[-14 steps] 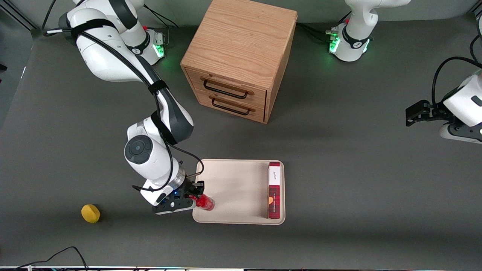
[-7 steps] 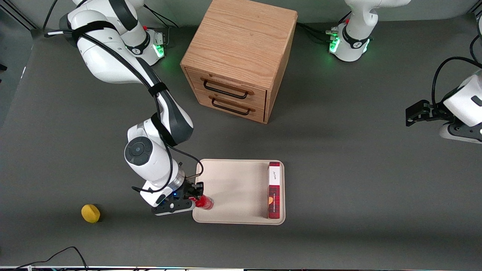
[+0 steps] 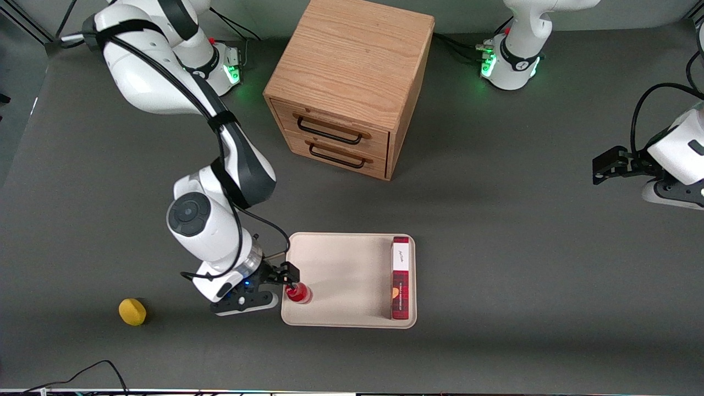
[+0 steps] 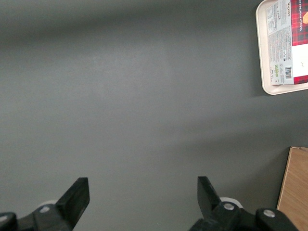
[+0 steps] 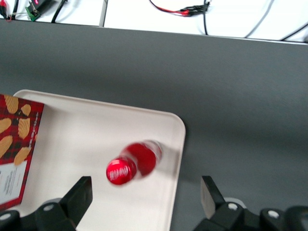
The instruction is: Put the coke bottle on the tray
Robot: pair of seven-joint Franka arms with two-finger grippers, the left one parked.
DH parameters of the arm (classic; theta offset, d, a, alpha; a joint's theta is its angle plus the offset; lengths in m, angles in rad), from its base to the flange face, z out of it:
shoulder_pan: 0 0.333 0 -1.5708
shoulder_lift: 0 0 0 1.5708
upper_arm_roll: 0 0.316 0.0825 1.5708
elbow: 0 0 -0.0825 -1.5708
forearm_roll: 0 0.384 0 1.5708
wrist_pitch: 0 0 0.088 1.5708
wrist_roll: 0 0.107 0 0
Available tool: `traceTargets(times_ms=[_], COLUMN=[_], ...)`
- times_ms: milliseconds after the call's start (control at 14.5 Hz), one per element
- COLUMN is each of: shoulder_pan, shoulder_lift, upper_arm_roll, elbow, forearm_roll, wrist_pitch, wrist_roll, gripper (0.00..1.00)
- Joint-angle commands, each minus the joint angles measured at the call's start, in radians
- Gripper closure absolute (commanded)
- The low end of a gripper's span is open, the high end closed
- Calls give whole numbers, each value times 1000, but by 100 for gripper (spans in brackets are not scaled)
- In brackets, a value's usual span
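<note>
The red coke bottle (image 3: 298, 293) stands upright on the cream tray (image 3: 341, 275), in the tray's corner nearest the front camera at the working arm's end. In the right wrist view I look down on the bottle's red cap (image 5: 121, 171) and body, standing on the tray (image 5: 72, 144) close to its rim. My right gripper (image 3: 283, 286) is just above the bottle and beside it, toward the working arm's end. In the right wrist view the gripper (image 5: 144, 199) is open, with its black fingers wide apart and clear of the bottle.
A dark-red plaid box (image 3: 400, 278) lies along the tray's edge toward the parked arm's end; it also shows in the right wrist view (image 5: 14, 139). A wooden two-drawer cabinet (image 3: 352, 82) stands farther from the camera. A yellow object (image 3: 132, 311) lies on the table toward the working arm's end.
The gripper held the bottle tilted over the tray's corner; it has let go and drawn back and up. The bottle now stands free and upright on the tray.
</note>
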Motion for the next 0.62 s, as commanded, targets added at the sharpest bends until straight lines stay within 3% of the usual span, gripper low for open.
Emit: traceTargets(times_ms=[0, 207, 552], shoulder_pan=[-51, -134, -253], shoulder_lift=[-119, -258, -588], upper_arm_roll=[6, 14, 17], elbow=[-45, -144, -474], forearm_roll=[13, 47, 50], wrist_pitch=[-184, -339, -369], wrist_roll=[-12, -18, -34], gripper=[0, 0, 0])
